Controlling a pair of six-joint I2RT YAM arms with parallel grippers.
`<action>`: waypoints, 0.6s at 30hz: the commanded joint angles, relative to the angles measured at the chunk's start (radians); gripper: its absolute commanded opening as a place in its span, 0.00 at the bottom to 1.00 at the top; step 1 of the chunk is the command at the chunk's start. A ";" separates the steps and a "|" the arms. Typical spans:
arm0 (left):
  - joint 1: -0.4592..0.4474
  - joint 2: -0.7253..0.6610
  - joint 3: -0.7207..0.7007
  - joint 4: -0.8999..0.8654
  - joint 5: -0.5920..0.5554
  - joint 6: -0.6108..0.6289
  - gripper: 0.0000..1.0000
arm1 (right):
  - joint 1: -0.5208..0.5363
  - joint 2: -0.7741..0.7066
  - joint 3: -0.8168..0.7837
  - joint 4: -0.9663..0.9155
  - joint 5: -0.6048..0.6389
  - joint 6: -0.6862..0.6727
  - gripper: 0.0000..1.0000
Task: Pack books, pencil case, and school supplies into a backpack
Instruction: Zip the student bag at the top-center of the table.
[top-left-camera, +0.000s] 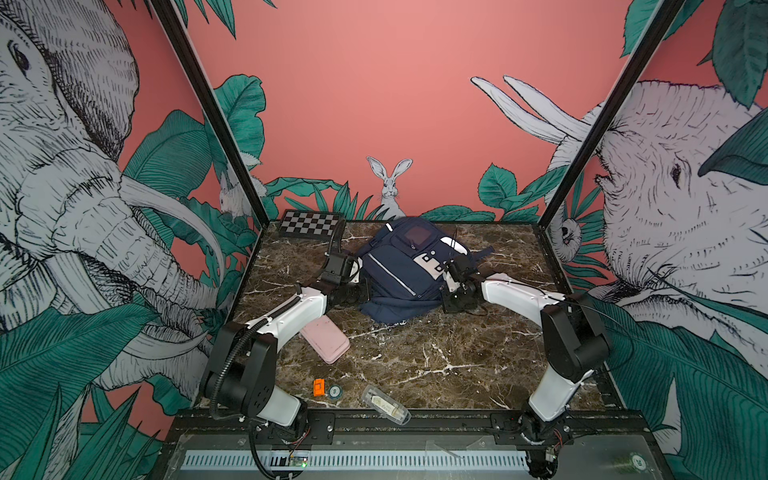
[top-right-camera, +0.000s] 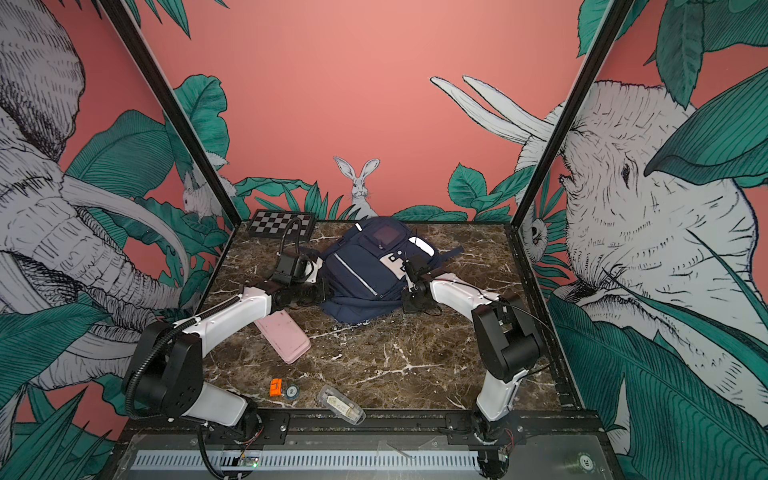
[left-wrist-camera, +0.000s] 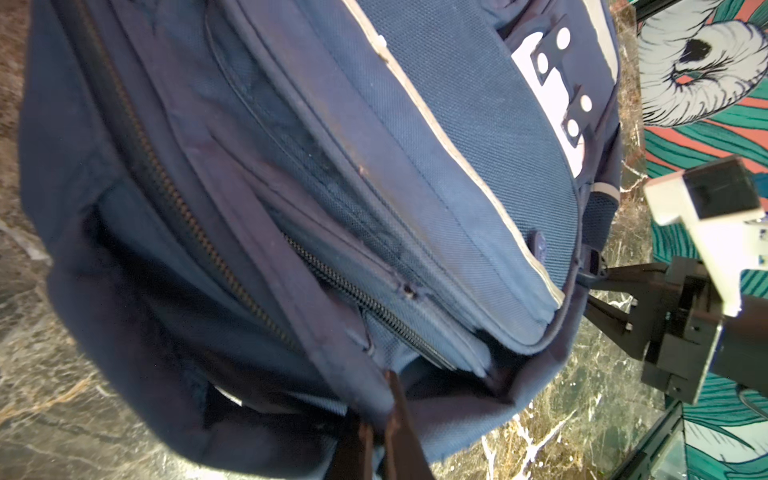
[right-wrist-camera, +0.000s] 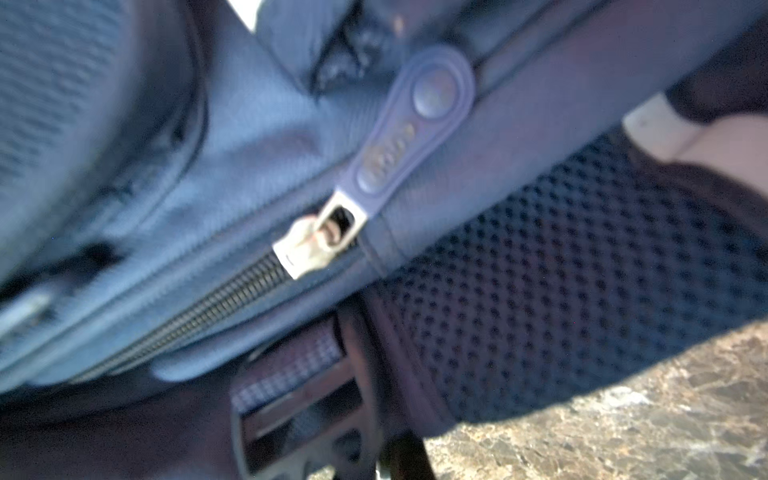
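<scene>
Navy cloth is filling both wrist views: the backpack (top-left-camera: 401, 270) is lying front-up toward the back of the marble table (top-left-camera: 449, 357), between the two arms. At its near edge the left claw (left-wrist-camera: 376, 415) is pinching shut on the lip of the bag, beside a zip (left-wrist-camera: 174, 195) that is gaping over a dark compartment. On the opposite side the right claw (left-wrist-camera: 590, 286) is sitting closed against the bag, close by a rubber zip pull (right-wrist-camera: 409, 133). Whether it is gripping cloth I cannot tell through the blur. The books are showing in no view, and whether they are lying inside the bag I cannot tell. The pink pencil case (top-left-camera: 326, 338) is lying on the table partly under the left forearm (top-left-camera: 291, 316), apart from the bag. An orange block (top-left-camera: 318, 386), a round disc (top-left-camera: 335, 391) and a clear packet (top-left-camera: 386, 406) are sitting near the front edge. Judging from this, the mouth is being spread open, and loading of these pieces is not yet begun. The next move is likely calling for one claw holding the lip up while the other is letting go and reaching for the pencil case, before the soft mouth is sagging shut.
</scene>
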 joint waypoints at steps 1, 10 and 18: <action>0.016 -0.046 -0.023 0.021 -0.016 -0.008 0.00 | -0.033 0.010 0.005 -0.042 0.063 0.001 0.00; -0.002 -0.017 -0.017 0.032 -0.003 -0.010 0.00 | -0.032 -0.062 -0.085 -0.026 -0.009 0.006 0.27; -0.028 -0.001 -0.019 0.033 -0.015 -0.007 0.00 | -0.032 -0.238 -0.145 -0.062 0.065 0.001 0.28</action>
